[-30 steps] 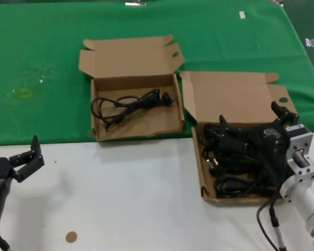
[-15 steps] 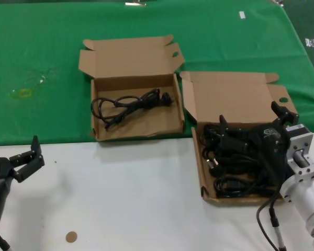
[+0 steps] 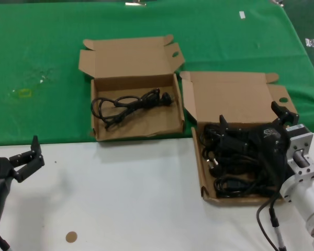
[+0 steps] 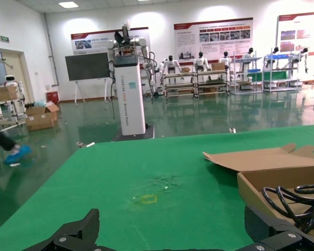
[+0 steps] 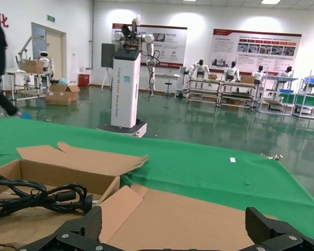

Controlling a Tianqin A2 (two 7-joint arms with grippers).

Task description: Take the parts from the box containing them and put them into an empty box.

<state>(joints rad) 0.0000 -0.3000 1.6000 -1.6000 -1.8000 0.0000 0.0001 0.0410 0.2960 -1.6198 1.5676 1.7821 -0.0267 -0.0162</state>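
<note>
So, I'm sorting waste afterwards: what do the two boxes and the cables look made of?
Both the squarer box and the longer box look like plain brown corrugated cardboard, matte, with folded flaps and raw cut edges. The cables appear to be black rubber or plastic sheathing with moulded plugs, slightly glossy; one cable already lies in the squarer box.

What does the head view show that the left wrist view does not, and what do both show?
Only the head view shows the longer box filled with cables, with the open right gripper over it, plus the white table. Both wrist views show the hall behind, with a white robot stand. Both show the green cloth, the squarer box holding one cable, and the open left gripper.
</note>
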